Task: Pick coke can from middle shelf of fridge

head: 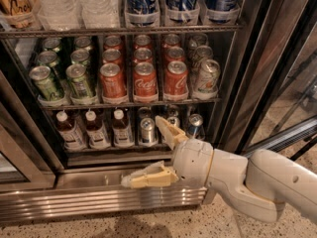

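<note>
The gripper, fingers spread wide, hangs low before the fridge, with the coke can above it on the middle shelf.

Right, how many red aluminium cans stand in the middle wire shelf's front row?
3, side by side: left red can, centre red can, right red can. More stand behind; some may be hidden. The cream two-finger gripper, open, is below the middle shelf.

end effector below middle shelf, coke can front unobstructed
</note>
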Controlling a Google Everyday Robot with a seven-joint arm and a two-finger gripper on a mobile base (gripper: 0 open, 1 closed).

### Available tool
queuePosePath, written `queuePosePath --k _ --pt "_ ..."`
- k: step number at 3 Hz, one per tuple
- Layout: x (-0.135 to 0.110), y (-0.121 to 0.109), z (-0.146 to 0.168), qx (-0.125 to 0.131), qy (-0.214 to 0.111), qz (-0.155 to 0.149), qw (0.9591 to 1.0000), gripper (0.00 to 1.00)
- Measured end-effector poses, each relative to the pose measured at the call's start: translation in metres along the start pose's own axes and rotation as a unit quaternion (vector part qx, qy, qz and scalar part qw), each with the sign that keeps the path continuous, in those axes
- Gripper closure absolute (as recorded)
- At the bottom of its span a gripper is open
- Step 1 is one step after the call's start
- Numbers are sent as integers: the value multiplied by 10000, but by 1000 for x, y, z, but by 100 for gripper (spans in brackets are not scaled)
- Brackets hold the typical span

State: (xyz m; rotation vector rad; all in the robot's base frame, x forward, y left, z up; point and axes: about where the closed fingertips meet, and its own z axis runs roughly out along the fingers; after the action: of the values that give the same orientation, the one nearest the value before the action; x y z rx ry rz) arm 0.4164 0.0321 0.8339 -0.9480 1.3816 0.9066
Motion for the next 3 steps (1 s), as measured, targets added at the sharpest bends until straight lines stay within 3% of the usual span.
queuePosePath --k 1,2,3 --pt "-3 -17 0 443 24 -28 9990 0" --pt "-3 -17 0 443 23 -28 9990 0" --pt "-4 -30 -5 693 -146 -41 9975 0"
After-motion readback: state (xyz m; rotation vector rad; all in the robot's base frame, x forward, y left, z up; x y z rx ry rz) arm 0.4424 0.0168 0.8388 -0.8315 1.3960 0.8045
